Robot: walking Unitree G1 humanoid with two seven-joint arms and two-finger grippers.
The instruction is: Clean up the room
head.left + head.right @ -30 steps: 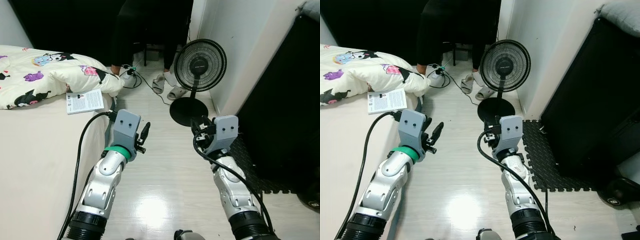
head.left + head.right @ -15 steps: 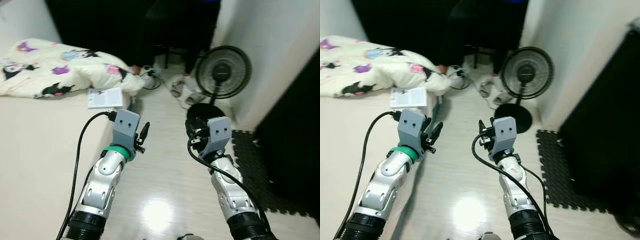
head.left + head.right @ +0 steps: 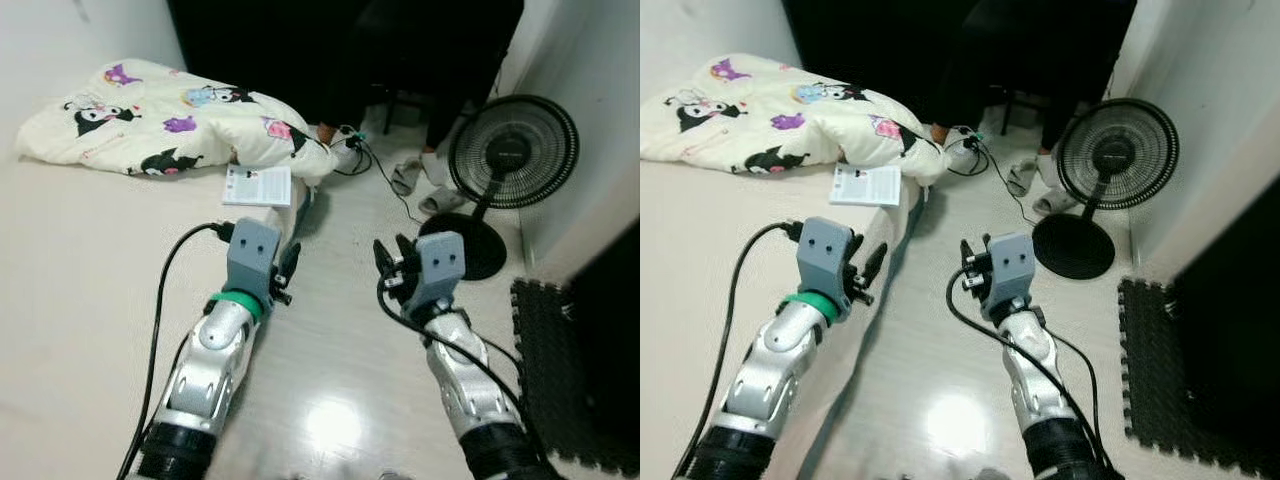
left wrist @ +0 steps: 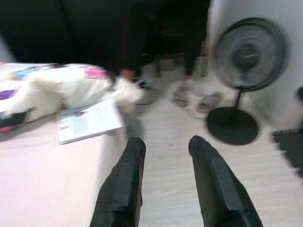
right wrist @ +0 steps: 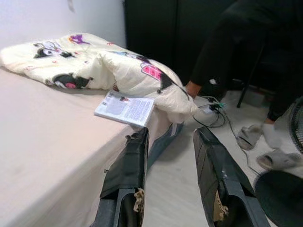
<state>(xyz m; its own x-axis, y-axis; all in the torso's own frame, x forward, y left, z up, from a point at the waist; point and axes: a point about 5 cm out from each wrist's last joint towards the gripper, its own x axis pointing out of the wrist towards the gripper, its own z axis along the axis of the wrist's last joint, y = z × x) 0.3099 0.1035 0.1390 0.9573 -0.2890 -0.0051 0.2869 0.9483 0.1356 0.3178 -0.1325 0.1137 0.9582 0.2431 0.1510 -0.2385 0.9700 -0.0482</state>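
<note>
Far right: black pedestal fan (image 3: 510, 155) on pale floor (image 3: 340, 370), grey slippers (image 3: 420, 188) beside its base. Black foam mat (image 3: 560, 360) near right. Seated person's dark legs (image 3: 965, 75) behind.

- The left arm (image 3: 205, 365) is showing a silver shell with a green band under a grey wrist block.
- A black cable (image 3: 158, 310) is looping from that block.
- The right arm (image 3: 462, 375) is carrying black cables too.
- Each pincer is showing two long black fingers (image 4: 125, 182).

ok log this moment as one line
left gripper: open, empty | right gripper: open, empty | booklet: on bed by blanket | fan: on floor
</note>
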